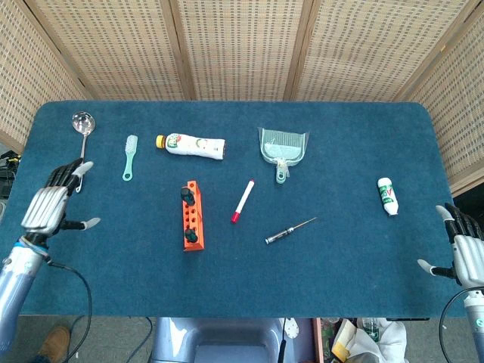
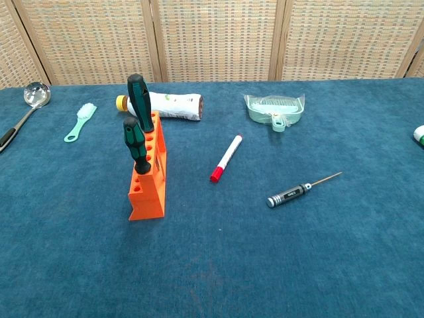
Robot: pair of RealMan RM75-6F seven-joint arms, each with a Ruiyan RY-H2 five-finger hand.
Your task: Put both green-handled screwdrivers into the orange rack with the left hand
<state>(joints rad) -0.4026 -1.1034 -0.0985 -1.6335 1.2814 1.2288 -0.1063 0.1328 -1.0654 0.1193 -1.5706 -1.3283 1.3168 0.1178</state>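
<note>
A desk (image 1: 340,151) covered in dark blue cloth carries everything. Near its middle stands the orange rack (image 1: 192,219), the landmark here. Just right of the rack lies a red-capped marker (image 1: 242,201), and further right a black-handled screwdriver (image 1: 288,231). Behind the rack lies a white bottle (image 1: 193,144) on its side; to the rack's rear right, a pale green dustpan (image 1: 283,148). Left and behind the rack lie a mint brush (image 1: 130,157) and a ladle (image 1: 81,145). Far right of the rack lies a small white bottle (image 1: 387,195).
</note>
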